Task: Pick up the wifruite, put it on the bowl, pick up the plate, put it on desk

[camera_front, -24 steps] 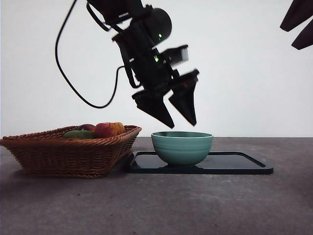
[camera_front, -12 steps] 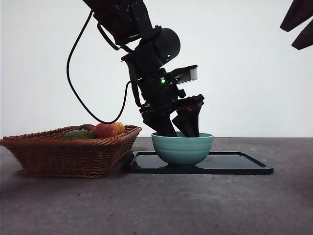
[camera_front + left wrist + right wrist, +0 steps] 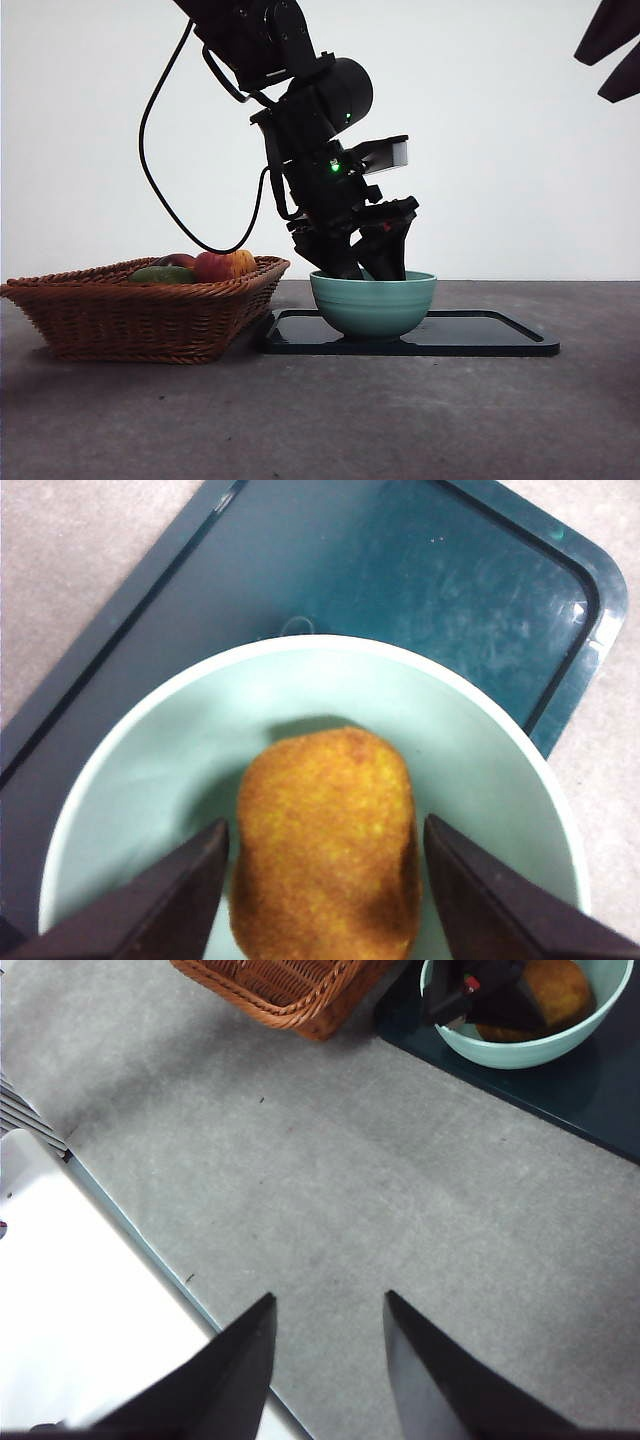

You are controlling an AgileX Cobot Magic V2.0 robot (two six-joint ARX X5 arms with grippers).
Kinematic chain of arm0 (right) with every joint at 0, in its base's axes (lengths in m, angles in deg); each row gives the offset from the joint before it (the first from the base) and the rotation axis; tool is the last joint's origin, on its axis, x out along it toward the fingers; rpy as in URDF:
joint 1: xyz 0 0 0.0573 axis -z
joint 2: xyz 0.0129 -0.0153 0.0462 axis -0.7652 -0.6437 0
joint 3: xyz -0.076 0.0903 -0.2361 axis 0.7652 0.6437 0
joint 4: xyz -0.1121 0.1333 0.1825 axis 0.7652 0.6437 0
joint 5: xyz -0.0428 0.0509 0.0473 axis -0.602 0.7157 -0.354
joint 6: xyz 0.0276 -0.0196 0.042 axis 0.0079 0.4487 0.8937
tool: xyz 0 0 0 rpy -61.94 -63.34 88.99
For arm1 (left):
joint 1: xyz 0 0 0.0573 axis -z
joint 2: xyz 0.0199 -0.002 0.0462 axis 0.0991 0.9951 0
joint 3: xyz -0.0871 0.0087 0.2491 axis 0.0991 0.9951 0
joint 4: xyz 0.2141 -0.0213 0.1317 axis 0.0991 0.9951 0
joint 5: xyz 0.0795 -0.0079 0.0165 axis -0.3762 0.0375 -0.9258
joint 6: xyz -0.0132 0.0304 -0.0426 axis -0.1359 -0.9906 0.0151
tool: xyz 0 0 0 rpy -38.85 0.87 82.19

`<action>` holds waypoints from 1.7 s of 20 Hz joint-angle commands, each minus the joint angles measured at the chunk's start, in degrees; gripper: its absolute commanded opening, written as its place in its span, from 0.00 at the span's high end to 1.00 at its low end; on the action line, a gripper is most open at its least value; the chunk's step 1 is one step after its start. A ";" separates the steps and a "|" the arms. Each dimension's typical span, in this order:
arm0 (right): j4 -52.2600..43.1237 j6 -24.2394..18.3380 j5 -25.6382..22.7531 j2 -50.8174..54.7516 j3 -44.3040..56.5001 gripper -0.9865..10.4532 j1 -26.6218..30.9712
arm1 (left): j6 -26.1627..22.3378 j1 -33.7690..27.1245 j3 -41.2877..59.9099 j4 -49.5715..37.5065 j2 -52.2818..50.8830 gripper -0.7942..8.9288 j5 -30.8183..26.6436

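The wifruite (image 3: 325, 880), an oval brownish-orange fruit, lies inside the teal bowl (image 3: 372, 305), and the right wrist view shows it there too (image 3: 560, 990). My left gripper (image 3: 360, 265) reaches down into the bowl (image 3: 130, 770), its jaws (image 3: 326, 823) hugging both sides of the fruit. The bowl stands on the plate (image 3: 480, 340), a flat dark rectangular tray (image 3: 400, 570). My right gripper (image 3: 328, 1300) hangs open over the bare grey desk (image 3: 400, 1190) and shows as a black tip (image 3: 610, 50) at the top corner of the front view.
A brown wicker basket (image 3: 140, 315) sits just left of the tray, holding a red-and-yellow apple (image 3: 222, 264) and a green fruit (image 3: 160, 274). A white surface (image 3: 80, 1310) borders the desk's edge under the right arm.
My left gripper came down from above the bowl until its jaws dipped inside it. In the last half second it barely moved. The right arm stayed still.
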 commanded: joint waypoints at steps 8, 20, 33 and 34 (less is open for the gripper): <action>0.17 -1.31 0.15 -0.13 -0.61 0.76 -0.39 | 2.80 0.46 -2.62 0.07 0.50 0.76 -0.04; 0.31 -1.55 0.13 0.66 -0.61 0.76 -0.39 | 18.64 -3.26 -4.37 11.10 -32.00 0.76 -0.09; 0.26 -1.51 0.13 2.45 -0.61 0.76 -0.35 | 34.88 -8.17 20.68 10.54 -48.48 0.76 -18.64; 0.28 -1.49 0.13 2.45 -0.61 0.76 -0.35 | 35.76 -8.20 23.78 8.17 -48.48 0.76 -20.09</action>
